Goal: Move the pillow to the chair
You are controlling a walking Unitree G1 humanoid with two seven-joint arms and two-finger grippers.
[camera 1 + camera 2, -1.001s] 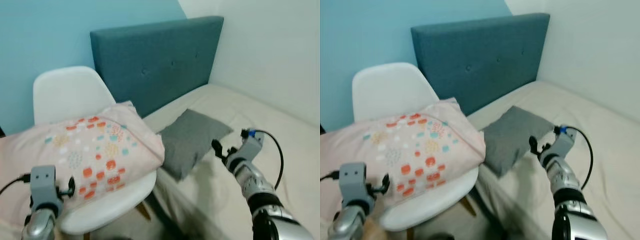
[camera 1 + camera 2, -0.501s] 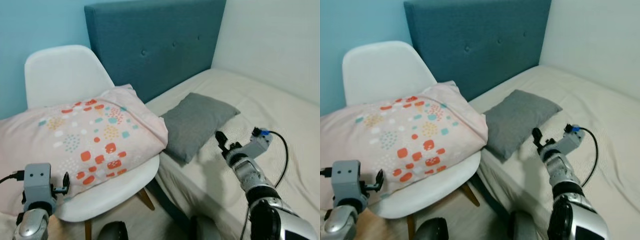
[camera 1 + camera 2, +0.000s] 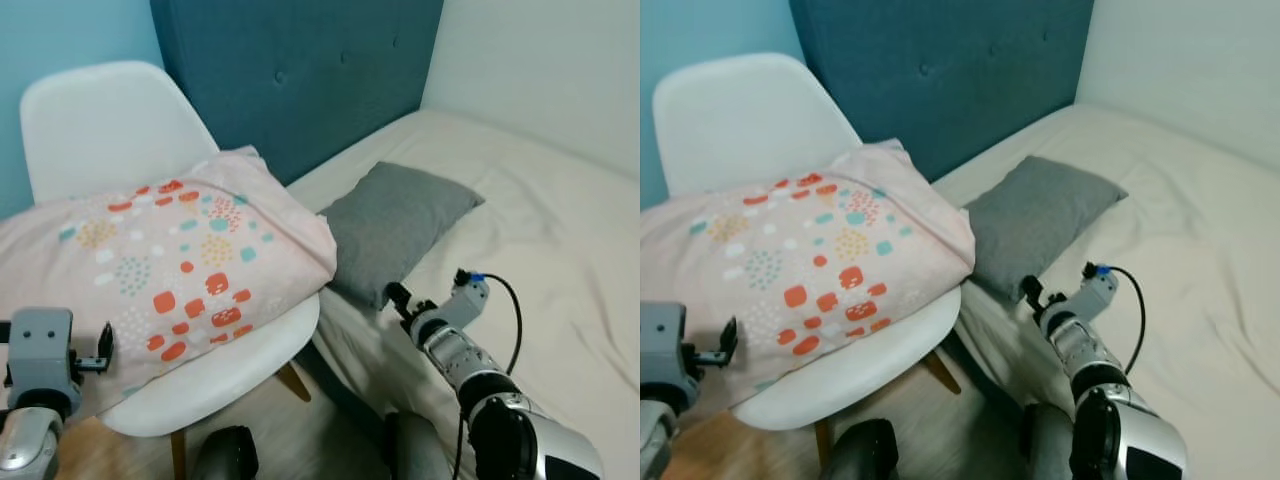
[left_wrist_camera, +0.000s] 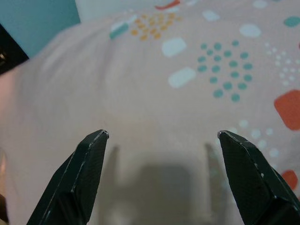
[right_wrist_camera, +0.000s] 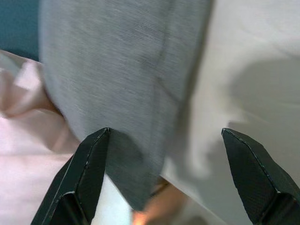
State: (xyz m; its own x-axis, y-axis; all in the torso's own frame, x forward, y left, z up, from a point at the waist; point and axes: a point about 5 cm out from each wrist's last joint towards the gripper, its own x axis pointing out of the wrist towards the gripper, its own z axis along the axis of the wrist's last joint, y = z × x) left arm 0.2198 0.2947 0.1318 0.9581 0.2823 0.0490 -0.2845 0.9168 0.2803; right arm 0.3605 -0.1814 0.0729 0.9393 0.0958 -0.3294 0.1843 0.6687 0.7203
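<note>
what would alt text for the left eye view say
A pink patterned pillow lies across the seat of a white chair beside a bed with a teal headboard. A grey pillow rests on the bed, with the open right gripper near its front edge and the left gripper low by the pink pillow.

pillow [image 3: 160, 265] — pink, dotted print, flat on chair seat | chair [image 3: 95, 135] — white, beside bed
</note>
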